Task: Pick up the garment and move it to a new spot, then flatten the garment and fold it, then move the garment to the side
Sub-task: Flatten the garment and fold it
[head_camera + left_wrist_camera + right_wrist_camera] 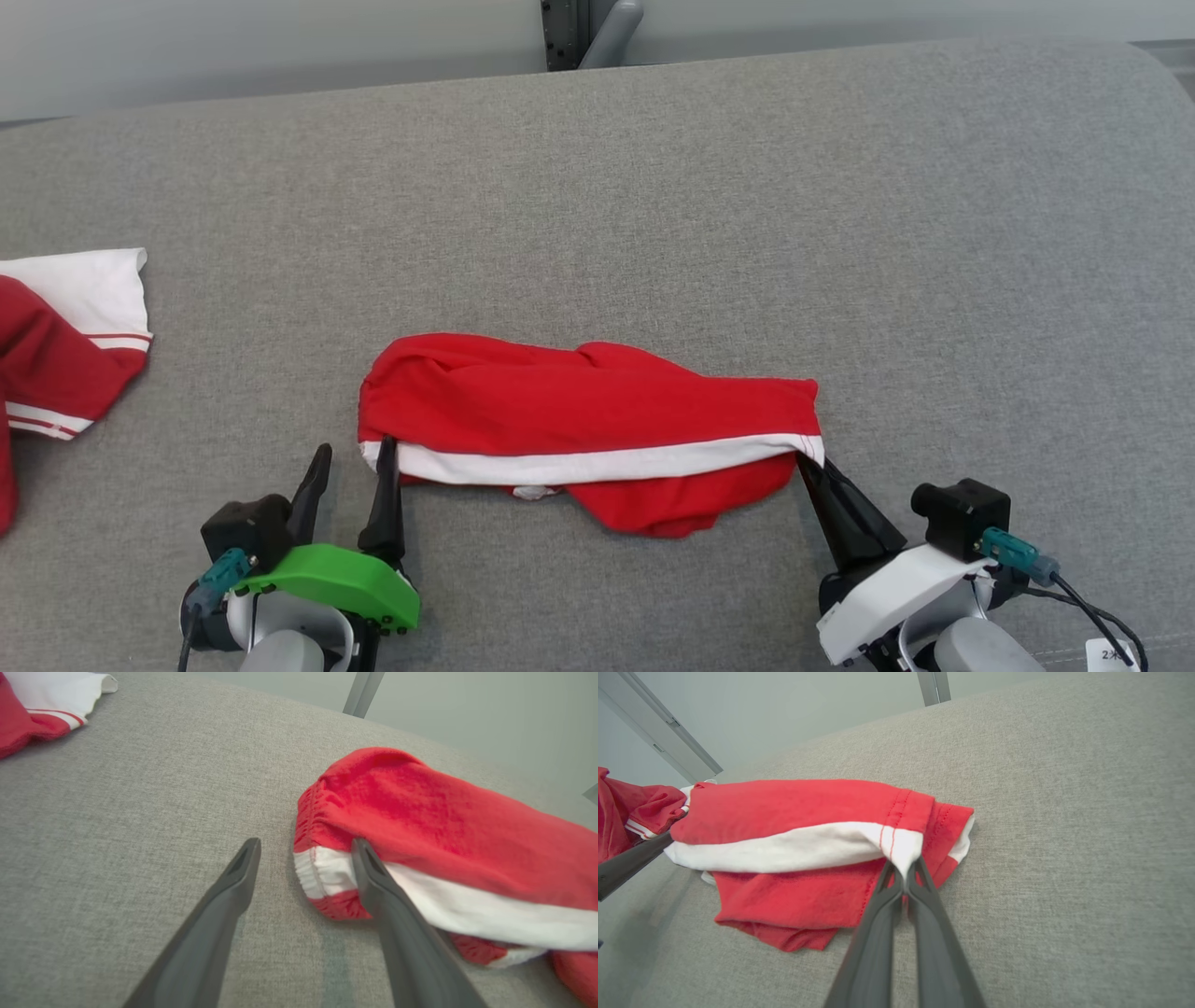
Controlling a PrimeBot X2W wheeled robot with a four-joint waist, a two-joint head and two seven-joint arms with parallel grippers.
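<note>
You have the rumpled red knit garment with a white band (588, 401) bunched at lower centre of the frame on the grey woven cushion (653, 187). Your right gripper (808, 465) is pinched tight on its white-edged right corner. Your left gripper (355, 446) stands wide apart, one finger lying against the gathered left end. A second red-and-white garment with striped trim (56, 355) lies at the left edge.

The left hand (356, 446), under a green wrist cover, sits low at the left. Its 2 dark fingers are spread wide and point forward, 1 tip against the end of the garment (579, 401). The right hand (805, 462), on a white wrist, angles inward, its 2 fingers pressed together on the garment's white-banded corner.
</note>
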